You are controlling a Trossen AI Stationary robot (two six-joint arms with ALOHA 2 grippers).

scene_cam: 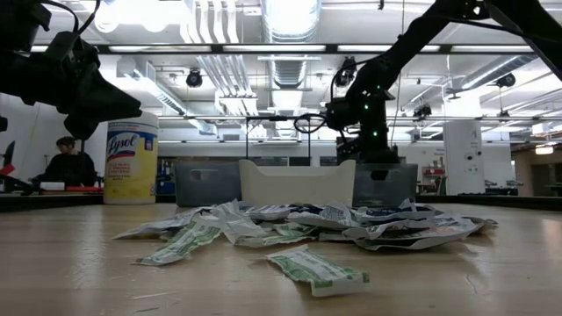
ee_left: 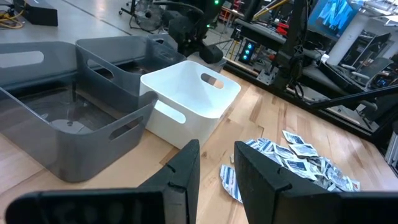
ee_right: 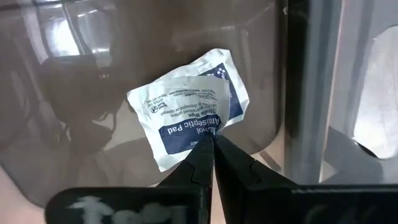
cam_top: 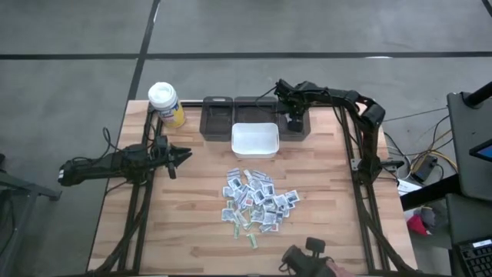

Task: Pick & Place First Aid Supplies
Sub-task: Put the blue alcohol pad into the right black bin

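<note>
Early stage, I'd judge. Right tool (ee_right: 212,144) is clamped on one antiseptic pad packet (ee_right: 186,106), hanging over the right grey bin (cam_top: 296,123). Most packets (cam_top: 255,201) lie piled mid-desk (cam_top: 192,223). Left tool (ee_left: 216,163) idles w/ fingers apart, left of pile.

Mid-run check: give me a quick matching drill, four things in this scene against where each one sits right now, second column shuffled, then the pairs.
Things:
1. antiseptic pad packet
2. white bin
3. yellow bottle
4. left gripper

Places:
A. far left corner of the table
B. pinched in the right gripper over a grey bin
C. above the table, left of the pile of packets
D. just in front of the grey bins, beyond the pile

Pairs: 1-B, 2-D, 3-A, 4-C
</note>
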